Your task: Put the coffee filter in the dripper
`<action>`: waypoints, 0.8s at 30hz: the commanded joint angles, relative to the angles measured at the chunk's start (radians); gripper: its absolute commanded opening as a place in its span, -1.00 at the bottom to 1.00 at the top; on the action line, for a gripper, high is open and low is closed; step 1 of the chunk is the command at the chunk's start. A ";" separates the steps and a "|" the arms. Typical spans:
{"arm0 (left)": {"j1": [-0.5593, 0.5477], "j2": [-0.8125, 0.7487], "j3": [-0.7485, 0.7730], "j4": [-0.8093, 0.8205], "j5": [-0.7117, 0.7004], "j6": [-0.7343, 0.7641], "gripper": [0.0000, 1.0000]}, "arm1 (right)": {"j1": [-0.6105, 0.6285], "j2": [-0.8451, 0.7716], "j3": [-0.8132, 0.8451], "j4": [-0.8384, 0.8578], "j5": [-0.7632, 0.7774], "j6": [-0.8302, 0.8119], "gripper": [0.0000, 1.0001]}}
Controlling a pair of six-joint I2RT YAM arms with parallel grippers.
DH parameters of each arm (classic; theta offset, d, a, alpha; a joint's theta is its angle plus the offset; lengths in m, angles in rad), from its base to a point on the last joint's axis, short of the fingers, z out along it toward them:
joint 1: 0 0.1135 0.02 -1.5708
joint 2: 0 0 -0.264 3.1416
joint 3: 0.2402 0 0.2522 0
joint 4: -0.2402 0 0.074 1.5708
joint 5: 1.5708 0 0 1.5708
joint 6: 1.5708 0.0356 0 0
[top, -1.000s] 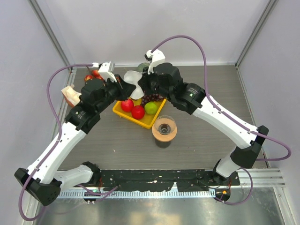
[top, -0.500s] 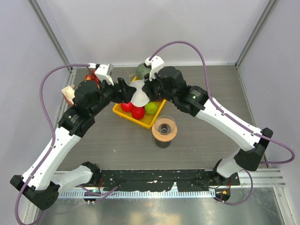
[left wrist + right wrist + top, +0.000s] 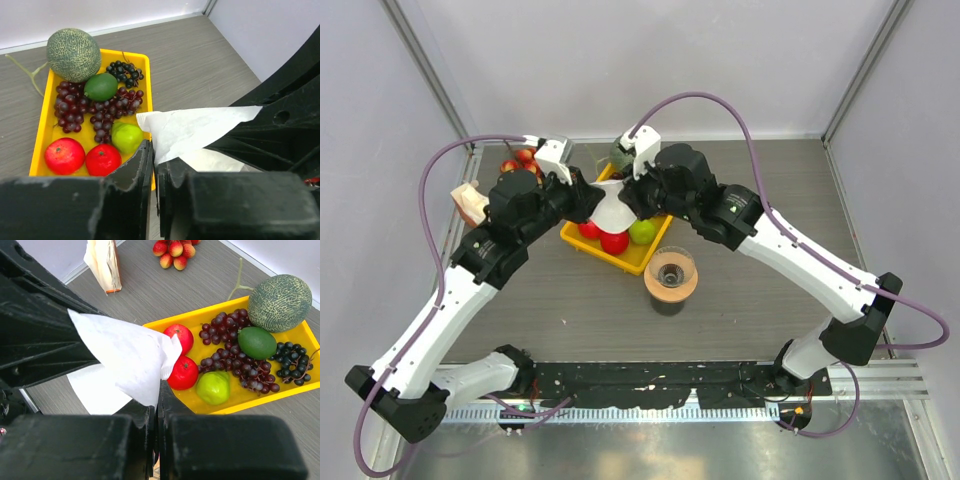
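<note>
Two pinches hold the coffee filter (image 3: pixel 610 208): left gripper (image 3: pixel 155 157) and right gripper (image 3: pixel 156 402) each clamp one edge. It looks light, limp and tearable; grip the rim gently.

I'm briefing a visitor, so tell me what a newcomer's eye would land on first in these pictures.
The white coffee filter, pinched between the left gripper and right gripper, hangs at the far middle of the top view. Under it sits a bright yellow tray of fruit, with dark grapes and a netted melon. Nearer the arms, the clear dripper rests on a tan ring.
</note>
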 commanded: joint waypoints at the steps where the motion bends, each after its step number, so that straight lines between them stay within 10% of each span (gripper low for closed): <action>1: -0.002 -0.008 0.040 0.038 -0.032 -0.021 -0.84 | 0.019 -0.041 0.000 0.012 0.007 -0.045 -0.90; 18: -0.004 -0.033 0.028 0.015 -0.036 -0.043 -1.00 | 0.036 -0.032 0.006 -0.011 0.146 -0.053 -0.90; 24: -0.004 -0.049 0.001 -0.013 -0.012 -0.050 -0.32 | 0.030 -0.034 0.036 -0.013 0.113 -0.040 -0.90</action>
